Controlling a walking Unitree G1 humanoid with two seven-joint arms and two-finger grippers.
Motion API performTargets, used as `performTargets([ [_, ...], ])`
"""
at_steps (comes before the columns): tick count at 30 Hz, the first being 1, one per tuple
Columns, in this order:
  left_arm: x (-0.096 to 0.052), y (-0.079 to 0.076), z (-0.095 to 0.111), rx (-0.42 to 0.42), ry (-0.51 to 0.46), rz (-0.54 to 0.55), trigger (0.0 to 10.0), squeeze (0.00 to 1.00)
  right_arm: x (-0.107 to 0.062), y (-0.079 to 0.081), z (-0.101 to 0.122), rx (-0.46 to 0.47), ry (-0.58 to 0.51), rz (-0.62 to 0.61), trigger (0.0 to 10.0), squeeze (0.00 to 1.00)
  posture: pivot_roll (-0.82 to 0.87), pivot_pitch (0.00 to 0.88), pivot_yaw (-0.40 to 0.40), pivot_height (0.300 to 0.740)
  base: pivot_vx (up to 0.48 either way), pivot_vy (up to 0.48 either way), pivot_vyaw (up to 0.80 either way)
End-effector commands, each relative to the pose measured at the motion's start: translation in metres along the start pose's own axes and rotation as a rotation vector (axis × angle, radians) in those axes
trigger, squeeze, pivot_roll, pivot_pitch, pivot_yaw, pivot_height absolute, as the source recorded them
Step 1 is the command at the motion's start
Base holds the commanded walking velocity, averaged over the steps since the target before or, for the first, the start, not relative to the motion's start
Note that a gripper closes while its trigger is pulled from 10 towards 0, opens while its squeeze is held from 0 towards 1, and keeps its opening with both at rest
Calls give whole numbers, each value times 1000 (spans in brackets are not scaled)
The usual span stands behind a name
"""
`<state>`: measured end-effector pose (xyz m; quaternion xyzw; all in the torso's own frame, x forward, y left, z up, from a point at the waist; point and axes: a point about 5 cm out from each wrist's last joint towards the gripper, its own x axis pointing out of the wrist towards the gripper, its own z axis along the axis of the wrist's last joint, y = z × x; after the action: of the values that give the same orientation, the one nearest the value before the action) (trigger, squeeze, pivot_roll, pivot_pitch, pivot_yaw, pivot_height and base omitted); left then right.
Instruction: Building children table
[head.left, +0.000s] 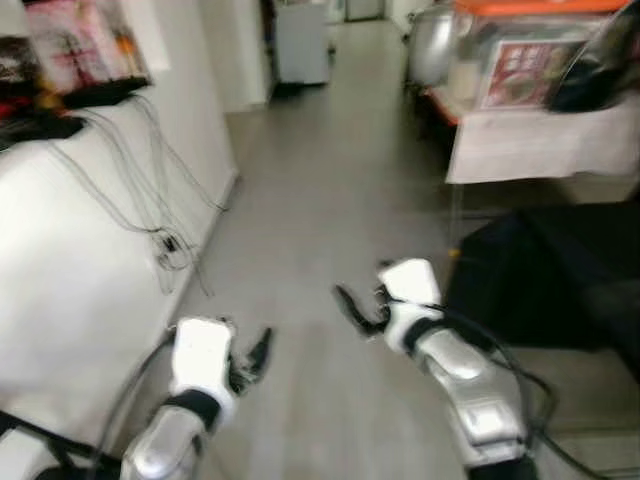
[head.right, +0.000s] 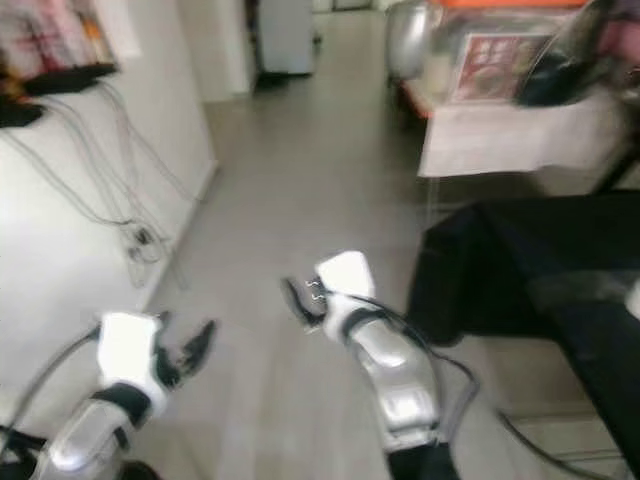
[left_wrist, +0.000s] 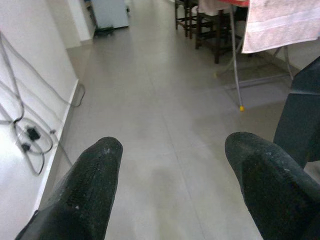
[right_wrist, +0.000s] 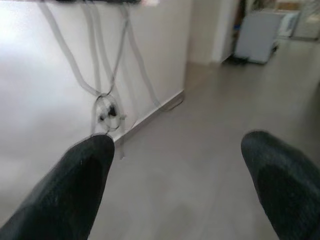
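Both pincers, left pincer (head.left: 258, 358) and right pincer (head.left: 352, 308), are held wide apart and empty above the grey floor (head.left: 320, 170), beside the white wall (head.left: 70, 260). No table parts are seen; a steady walk is advised.

No text can be read anywhere

The right gripper (right_wrist: 175, 185) holds its two black fingers (right_wrist: 75, 185) wide apart above grey floor (right_wrist: 200, 150); cables (right_wrist: 107, 75) hang down the white wall (right_wrist: 45, 100).
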<state>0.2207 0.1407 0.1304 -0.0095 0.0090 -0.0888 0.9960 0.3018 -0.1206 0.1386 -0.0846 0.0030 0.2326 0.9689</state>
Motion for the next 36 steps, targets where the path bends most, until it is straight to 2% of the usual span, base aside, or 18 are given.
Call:
performTargets([
  [1, 0, -2, 0, -2, -4, -13, 10000, 0, -1, -1, -2, 15, -1, 4, 10000, 0, -70, 20, 58, 740, 337, 0, -800],
  [9, 2, -2, 1, 1, -9, -16, 10000, 0, -1, 0, -2, 16, -8, 23, 10000, 0, -71, 17, 59, 740, 330, 0, -800],
  [18, 9, 4, 7, 19, -40, 1, 10000, 0, 0, 0, 4, 11, -46, 57, 10000, 0, -58, 8, 57, 740, 320, 0, 0],
  [19, 10, 6, 9, 25, -47, 8, 10000, 0, 2, 0, 8, 50, -61, 66, 10000, 0, -53, 3, 62, 740, 315, 0, 0],
  [21, 10, 7, 9, 26, -48, 9, 10000, 0, 2, 0, 9, 61, -63, 67, 10000, 0, -53, 3, 62, 740, 315, 0, 0],
  [23, 14, 9, 15, 42, -71, 13, 10000, 0, 5, 8, 35, 135, -150, 171, 10000, 0, -54, 1, 64, 740, 296, 0, -800],
  [24, 14, 9, 15, 42, -71, 13, 10000, 0, 5, 8, 35, 135, -150, 171, 10000, 0, -54, 1, 64, 740, 296, 0, -800],
  [27, 20, 13, 23, 55, -95, 20, 10000, 0, 8, 13, 62, 123, -224, 236, 10000, 0, -56, 0, 65, 740, 90, 0, -800],
  [30, 23, 15, 27, 46, -109, 20, 10000, 0, 10, 10, 73, 99, -249, 223, 10000, 0, -57, 0, 66, 740, 0, 0, -800],
  [32, 24, 15, 29, 50, -112, 10, 10000, 0, 14, 2, 78, 89, -258, 157, 10000, 0, -56, 0, 66, 740, 0, 0, -800],
  [36, 24, 15, 21, 73, -86, -9, 10000, 0, 19, -20, 73, -8, -198, -15, 10000, 0, -57, 0, 68, 740, 0, 0, -800],
])
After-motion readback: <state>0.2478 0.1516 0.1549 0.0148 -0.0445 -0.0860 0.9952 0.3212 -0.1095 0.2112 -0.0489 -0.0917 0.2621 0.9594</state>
